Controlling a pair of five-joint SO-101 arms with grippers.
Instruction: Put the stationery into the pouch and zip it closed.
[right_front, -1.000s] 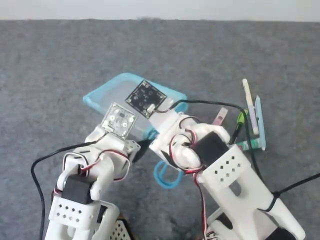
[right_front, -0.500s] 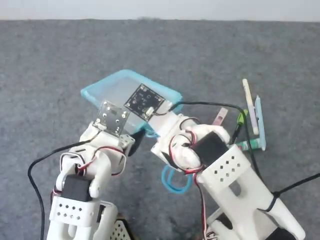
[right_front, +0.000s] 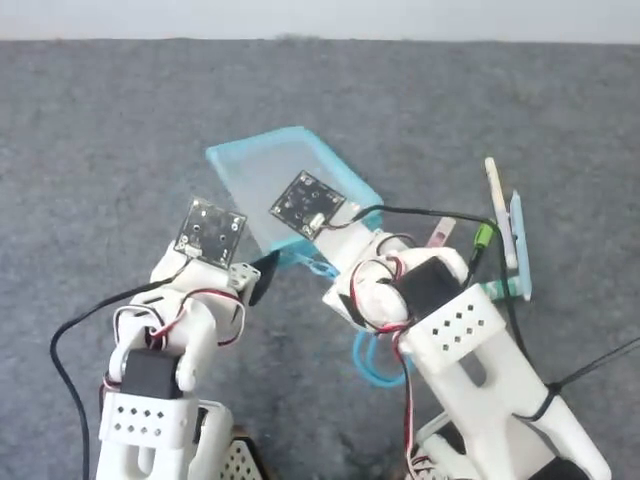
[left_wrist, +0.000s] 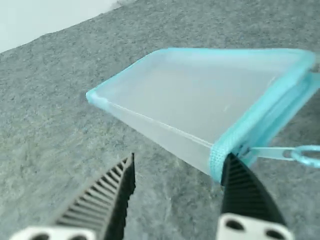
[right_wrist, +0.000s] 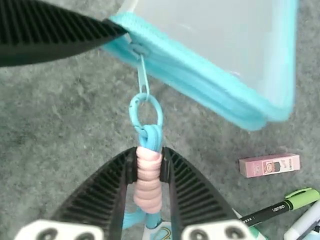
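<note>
The translucent pouch (right_front: 285, 175) with a blue zip edge lies on the grey mat. My right gripper (right_wrist: 148, 167) is shut on the pink coiled charm (right_wrist: 148, 182) that hangs by a blue ring (right_wrist: 146, 111) from the zip pull. In the left wrist view, my left gripper (left_wrist: 177, 172) stands open at the pouch's (left_wrist: 200, 95) zip corner. One of its fingertips (left_wrist: 235, 172) touches that corner. The stationery lies on the mat right of the arms: a pink eraser (right_wrist: 270, 165), a green marker (right_wrist: 282, 204), a white pen (right_front: 497, 210) and a blue pen (right_front: 520, 240).
A blue cord loop (right_front: 375, 365) trails on the mat under the right arm. Black cables run from both wrist cameras. The mat's far edge meets a pale wall at the back.
The pouch has swung round and slid to the right and farther back with the right gripper on its charm. The left arm has drawn back to the left, off the pouch.
</note>
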